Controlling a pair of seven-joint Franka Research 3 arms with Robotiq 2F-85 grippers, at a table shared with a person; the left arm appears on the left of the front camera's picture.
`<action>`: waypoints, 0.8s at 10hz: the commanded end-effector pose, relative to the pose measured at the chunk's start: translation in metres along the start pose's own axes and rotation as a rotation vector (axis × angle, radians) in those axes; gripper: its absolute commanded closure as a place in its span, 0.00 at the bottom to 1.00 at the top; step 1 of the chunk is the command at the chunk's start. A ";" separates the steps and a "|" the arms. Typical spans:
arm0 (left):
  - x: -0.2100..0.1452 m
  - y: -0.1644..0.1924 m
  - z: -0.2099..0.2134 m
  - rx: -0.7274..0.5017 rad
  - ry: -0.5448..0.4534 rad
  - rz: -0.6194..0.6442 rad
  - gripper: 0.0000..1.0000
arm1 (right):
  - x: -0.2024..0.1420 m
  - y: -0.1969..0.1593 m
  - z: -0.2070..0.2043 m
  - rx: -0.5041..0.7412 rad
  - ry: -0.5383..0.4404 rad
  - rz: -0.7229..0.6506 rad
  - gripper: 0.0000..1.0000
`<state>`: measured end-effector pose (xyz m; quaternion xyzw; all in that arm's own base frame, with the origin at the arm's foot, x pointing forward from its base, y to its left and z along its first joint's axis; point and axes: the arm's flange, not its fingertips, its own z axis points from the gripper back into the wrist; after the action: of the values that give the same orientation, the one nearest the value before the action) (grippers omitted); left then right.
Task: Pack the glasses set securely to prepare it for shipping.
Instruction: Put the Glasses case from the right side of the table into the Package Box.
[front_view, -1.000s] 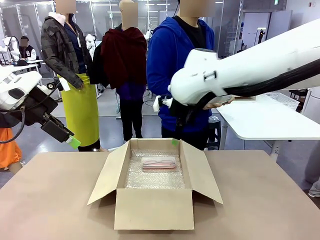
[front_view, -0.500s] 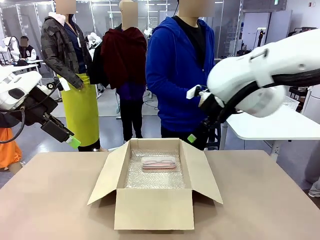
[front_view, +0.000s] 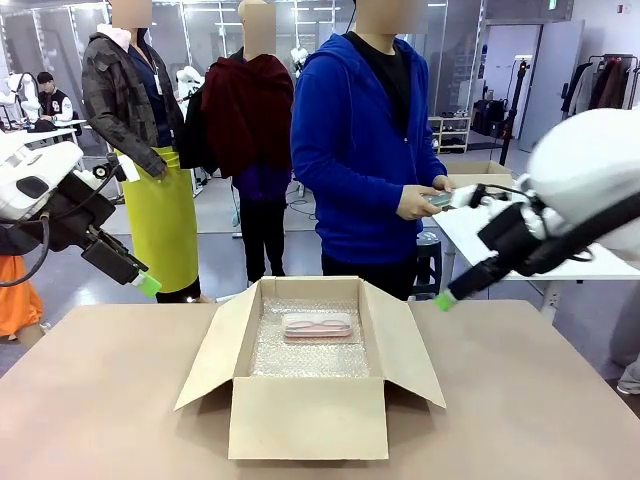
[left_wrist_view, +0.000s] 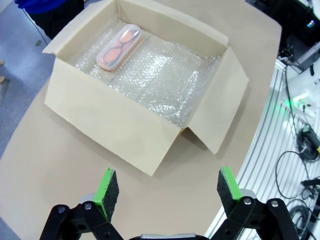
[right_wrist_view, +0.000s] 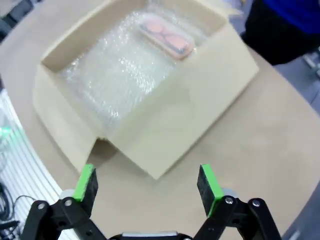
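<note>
Pink glasses case (front_view: 317, 325) lies flat inside an open cardboard box (front_view: 308, 418), resting on a lining of bubble wrap (front_view: 300, 358) near the box's far wall. Its clear top shows the eyeglasses inside in the left wrist view (left_wrist_view: 119, 46) and the right wrist view (right_wrist_view: 166, 38). The box stands in the middle of the brown table (front_view: 100, 400) with its four flaps folded outward.

Both sets of jaws stand wide apart and hold nothing. The left jaws hang in the air past the table's left far corner, well apart from the box and the case, with green pads (left_wrist_view: 106, 186) framing bare table just beside a side flap. The right jaws hover off the box's right side, above the table's far edge, also well clear of the case; their green pads (right_wrist_view: 207, 182) frame table beside a box corner.

Beyond the table, a person in a blue hoodie (front_view: 360, 150) holds a small flat greenish case (front_view: 441, 199) in both hands (front_view: 418, 203) at waist height.
</note>
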<state>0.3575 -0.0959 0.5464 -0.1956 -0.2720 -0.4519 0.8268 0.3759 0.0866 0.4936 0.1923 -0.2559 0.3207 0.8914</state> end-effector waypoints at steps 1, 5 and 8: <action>-0.001 0.002 0.002 -0.017 -0.018 -0.023 0.00 | -0.015 0.001 0.031 -0.041 0.036 -0.176 0.00; -0.001 0.002 0.002 -0.017 -0.018 -0.023 0.00 | -0.025 -0.013 0.042 -0.083 0.042 -0.228 0.00; -0.001 0.002 0.002 -0.017 -0.018 -0.023 0.00 | -0.025 -0.013 0.042 -0.083 0.042 -0.228 0.00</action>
<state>0.3577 -0.0962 0.5461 -0.1967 -0.2722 -0.4522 0.8263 0.3518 0.0461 0.5129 0.1774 -0.2211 0.2008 0.9377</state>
